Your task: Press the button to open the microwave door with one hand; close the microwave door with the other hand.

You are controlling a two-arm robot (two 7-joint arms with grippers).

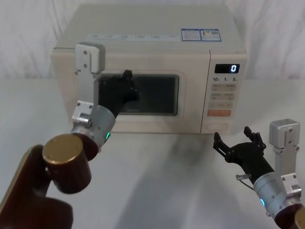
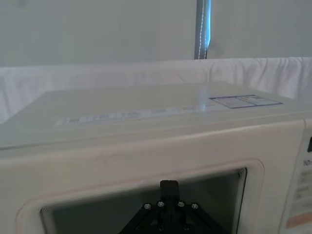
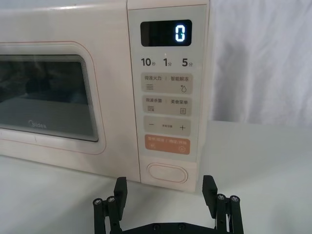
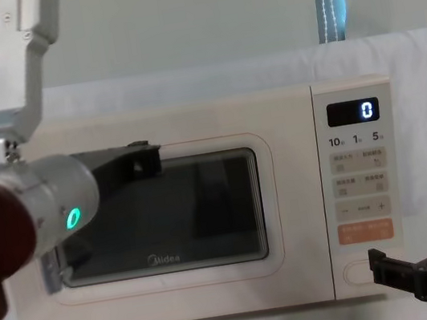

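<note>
The cream microwave door [image 1: 157, 93] with its dark window stands flush with the oven front, also seen in the chest view [image 4: 205, 210]. My left gripper [image 1: 127, 78] is shut, its tip against the upper middle of the window [image 2: 169, 187] [image 4: 144, 159]. The wide cream button [image 3: 167, 172] sits at the bottom of the control panel [image 1: 217, 128]. My right gripper [image 3: 165, 187] is open, low over the table a short way in front of the button and apart from it [image 1: 233, 138]. In the chest view its finger [image 4: 385, 267] partly covers the button [image 4: 355, 273].
The display [image 3: 166, 34] reads 0, and an orange key [image 3: 168, 144] lies just above the button. The microwave stands on a white cloth-covered table [image 1: 157, 167] with open room in front. White drapery hangs behind.
</note>
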